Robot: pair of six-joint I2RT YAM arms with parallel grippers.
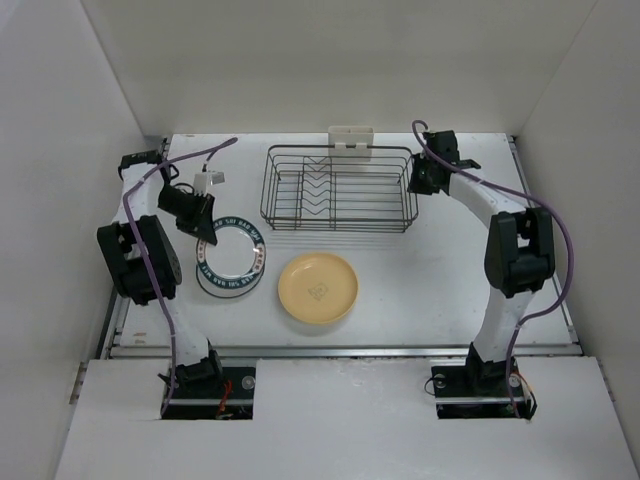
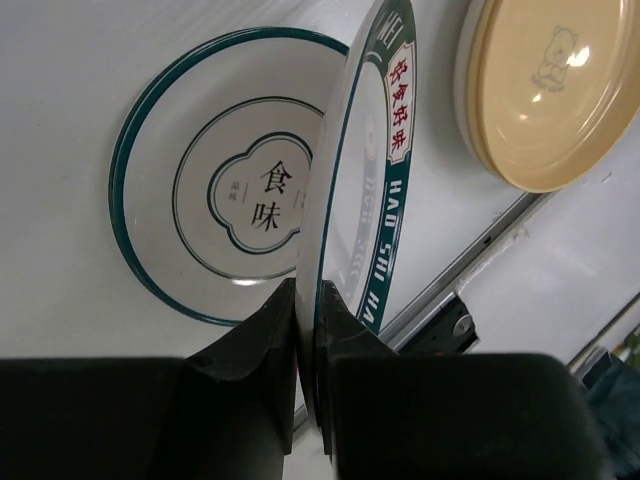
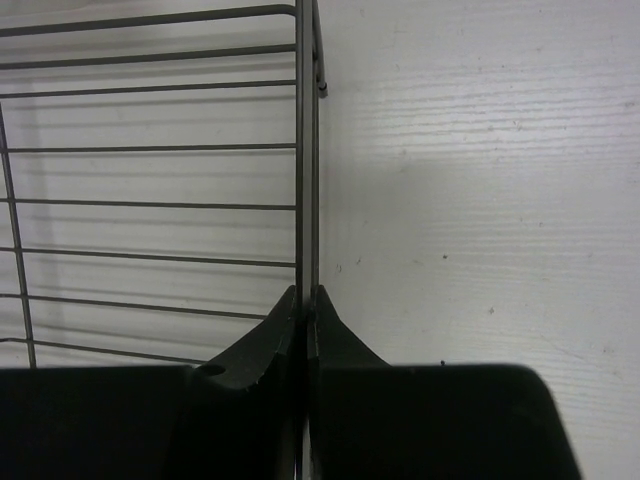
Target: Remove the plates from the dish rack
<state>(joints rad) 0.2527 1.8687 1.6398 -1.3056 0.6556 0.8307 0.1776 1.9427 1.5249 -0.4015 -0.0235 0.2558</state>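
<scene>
One table (image 1: pixel 450 280), one dish rack (image 1: pixel 318 190), four plates out in front of it, and two grippers that are each clamped.

The rack stands at the far middle of the table. The yellow plate (image 1: pixel 318 288) lies flat on another plate, nearer than the rack. To its left, the lettered plate (image 2: pixel 378 215) is pinched by its rim in the left gripper (image 2: pixel 308 290), above the green-lined plate (image 2: pixel 230 190), which lies flat on the table. The right gripper (image 3: pixel 307 298) has its fingers closed on the wire at the rack's right end. One cream plastic piece (image 1: pixel 351 138) sits on the rack's far edge.
</scene>
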